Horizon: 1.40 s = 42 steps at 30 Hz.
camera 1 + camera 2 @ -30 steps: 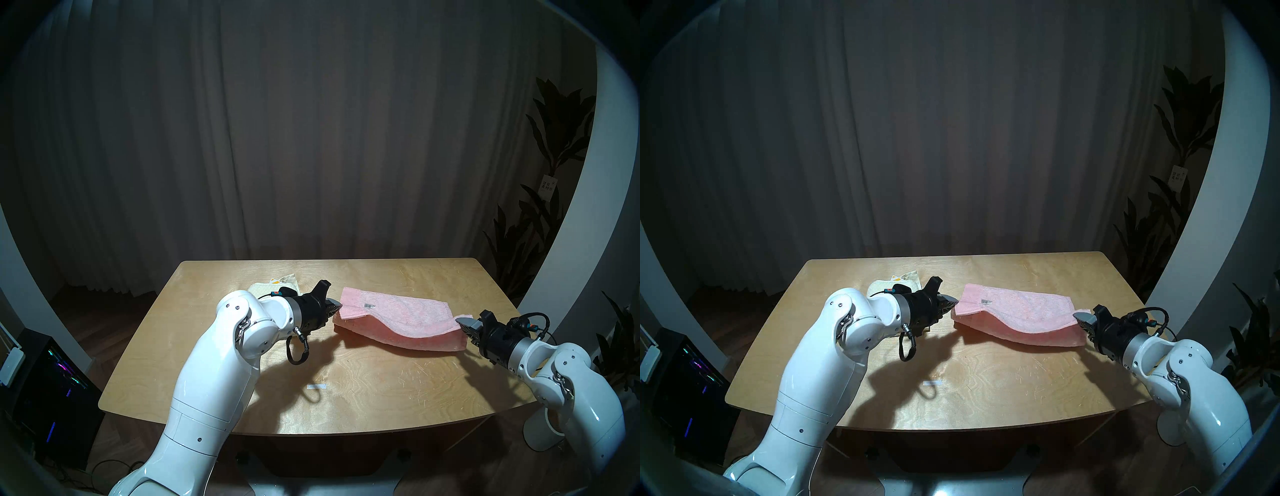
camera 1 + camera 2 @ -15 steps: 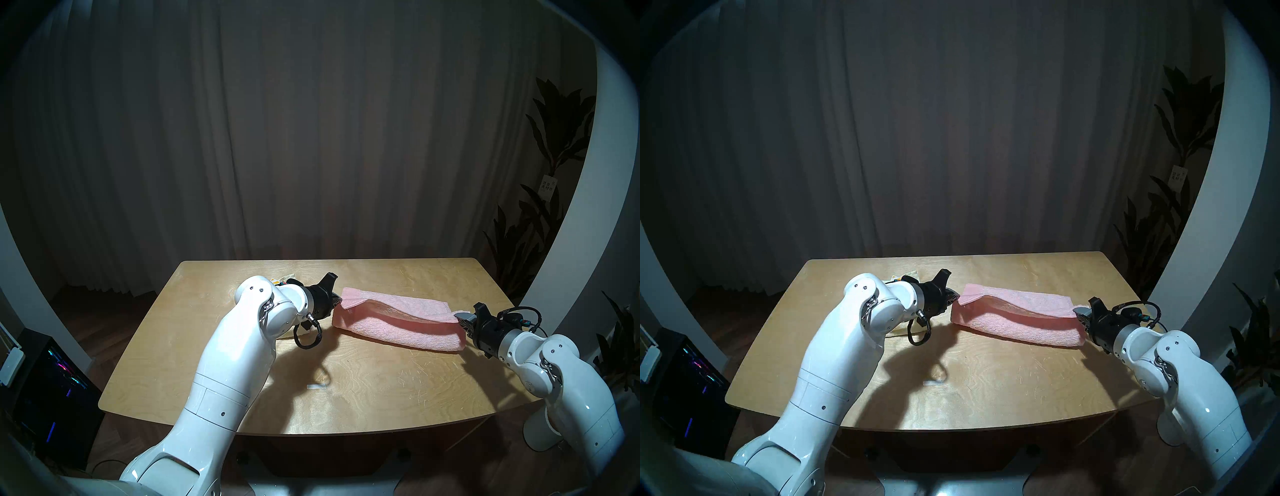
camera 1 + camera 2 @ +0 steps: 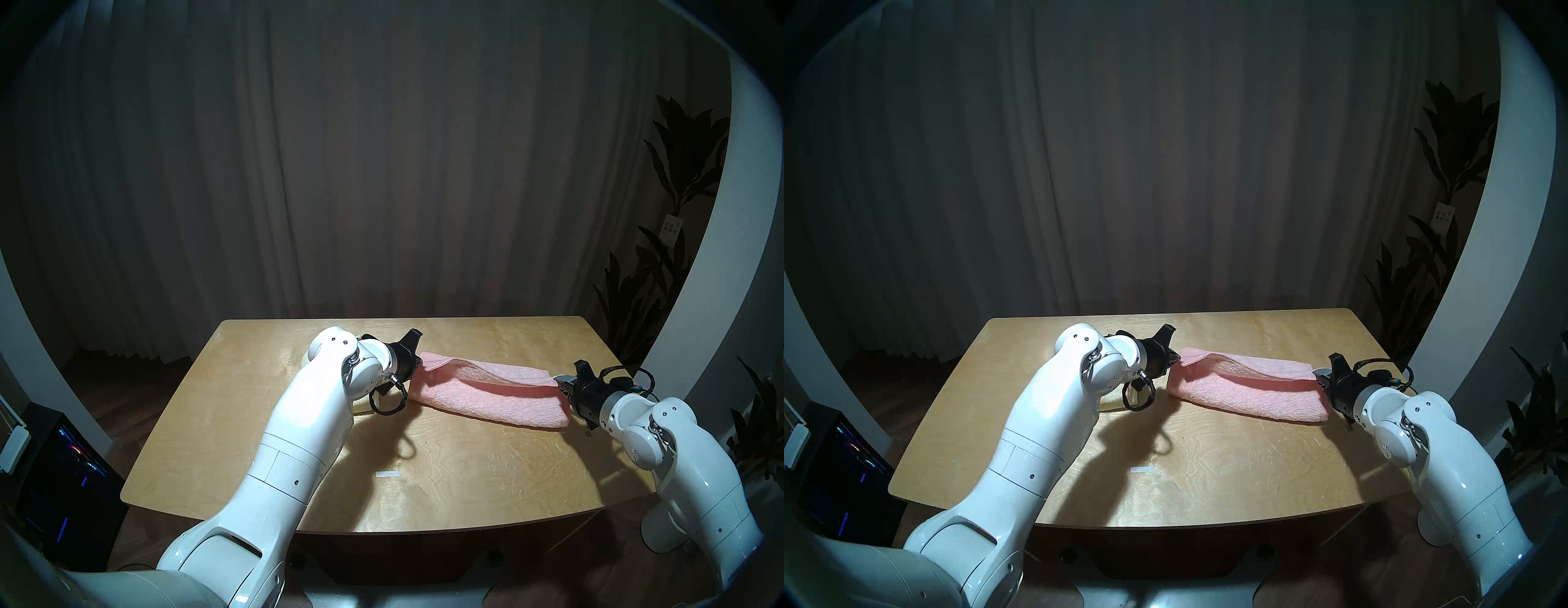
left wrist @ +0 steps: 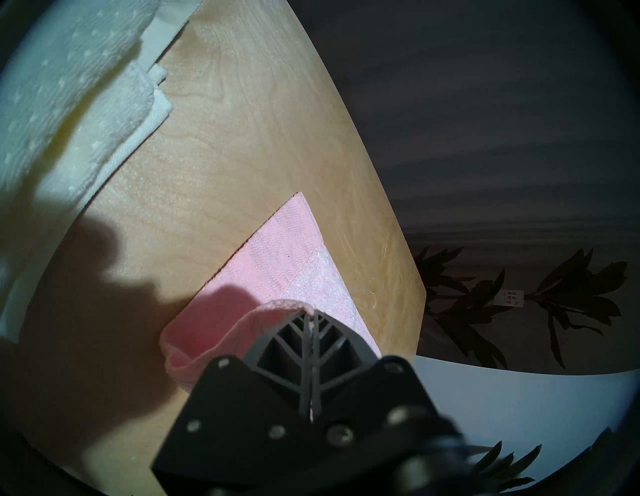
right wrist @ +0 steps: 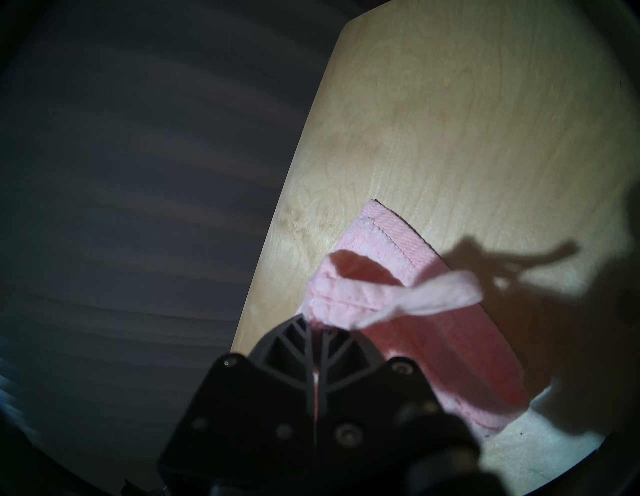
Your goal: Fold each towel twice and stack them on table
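Pink towel (image 3: 488,392) flap now lower and farther; left gripper (image 3: 418,361), right gripper (image 3: 561,381) both clamped on its corners

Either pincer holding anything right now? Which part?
Both hold the pink terry towel: left pincer shut on a corner of its upper layer at one end, right pincer on the corner at the other end.

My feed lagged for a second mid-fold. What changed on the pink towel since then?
Both grippers, left and right, carried the pink towel's near edge away from the robot and down; the raised flap now nearly lies on the far half. Both stayed clamped on their corners. The cream towel and table are unchanged.
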Available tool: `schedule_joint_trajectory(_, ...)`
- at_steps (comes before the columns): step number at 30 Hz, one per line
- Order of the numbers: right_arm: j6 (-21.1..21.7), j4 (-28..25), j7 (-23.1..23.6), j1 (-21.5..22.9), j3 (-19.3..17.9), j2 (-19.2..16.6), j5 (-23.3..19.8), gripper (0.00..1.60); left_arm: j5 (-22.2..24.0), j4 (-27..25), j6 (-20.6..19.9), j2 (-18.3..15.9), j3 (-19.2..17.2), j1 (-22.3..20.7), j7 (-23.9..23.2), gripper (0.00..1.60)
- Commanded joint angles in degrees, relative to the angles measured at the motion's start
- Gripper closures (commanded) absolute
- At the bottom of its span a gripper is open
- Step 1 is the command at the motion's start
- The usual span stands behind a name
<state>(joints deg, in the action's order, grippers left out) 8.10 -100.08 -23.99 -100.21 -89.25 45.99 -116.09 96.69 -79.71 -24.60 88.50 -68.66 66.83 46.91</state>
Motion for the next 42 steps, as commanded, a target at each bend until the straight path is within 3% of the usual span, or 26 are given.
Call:
schedule_joint_trajectory(1, -1.1, -0.1, -2.9, 5.8, 1.1, 0.1, 1.0, 1.60, -1.4, 1.8, 2.2, 2.2, -0.2, -5.1, -0.4, 1.60)
schedule_joint_trajectory(17, -4.4, 4.9, -13.9, 15.9, 6.5, 4.1, 5.7, 1.60, -6.6, 12.1, 7.5, 4.6, 1.9, -10.4, -0.8, 1.60)
schedule_joint_trajectory(24, -4.8, 7.1, -16.3, 19.2, 7.8, 6.0, 6.7, 1.60, -7.4, 14.9, 8.8, 5.8, 2.4, -12.4, -1.5, 1.60)
schedule_joint_trajectory(26, -5.1, 8.1, -16.7, 20.3, 8.1, 6.8, 7.2, 1.60, -7.7, 15.9, 9.2, 6.1, 2.5, -13.1, -1.9, 1.50)
schedule_joint_trajectory(29, -5.1, 9.5, -17.2, 21.7, 8.4, 7.8, 7.8, 1.60, -8.3, 17.6, 9.6, 6.4, 2.7, -14.3, -2.5, 1.53)
schedule_joint_trajectory(33, -4.9, 11.8, -17.7, 24.0, 8.9, 9.1, 8.4, 1.60, -8.9, 19.8, 10.1, 7.0, 3.0, -15.6, -3.2, 1.44)
schedule_joint_trajectory(34, -4.9, 12.7, -17.9, 24.9, 9.3, 9.5, 8.7, 1.09, -9.1, 20.4, 10.2, 7.1, 3.2, -16.0, -3.4, 1.32)
schedule_joint_trajectory(35, -4.9, 13.2, -17.9, 25.4, 9.5, 9.7, 8.9, 0.98, -9.2, 20.9, 10.4, 7.2, 3.2, -16.2, -3.5, 1.26)
schedule_joint_trajectory(37, -4.6, 14.8, -17.9, 26.9, 10.0, 10.5, 9.0, 0.81, -9.5, 22.2, 10.7, 7.5, 3.4, -16.9, -4.0, 0.49)
schedule_joint_trajectory(38, -4.6, 14.8, -17.8, 26.7, 9.7, 10.7, 9.4, 0.13, -9.6, 22.7, 10.8, 7.7, 3.4, -17.1, -4.2, 0.00)
schedule_joint_trajectory(39, -4.5, 15.6, -17.4, 27.3, 9.8, 11.2, 9.1, 0.00, -9.7, 23.1, 11.1, 7.8, 3.4, -17.3, -4.5, 0.00)
schedule_joint_trajectory(42, -4.3, 17.6, -16.7, 29.2, 10.4, 11.7, 9.8, 0.00, -10.0, 24.6, 11.5, 8.2, 3.4, -18.0, -5.4, 0.00)
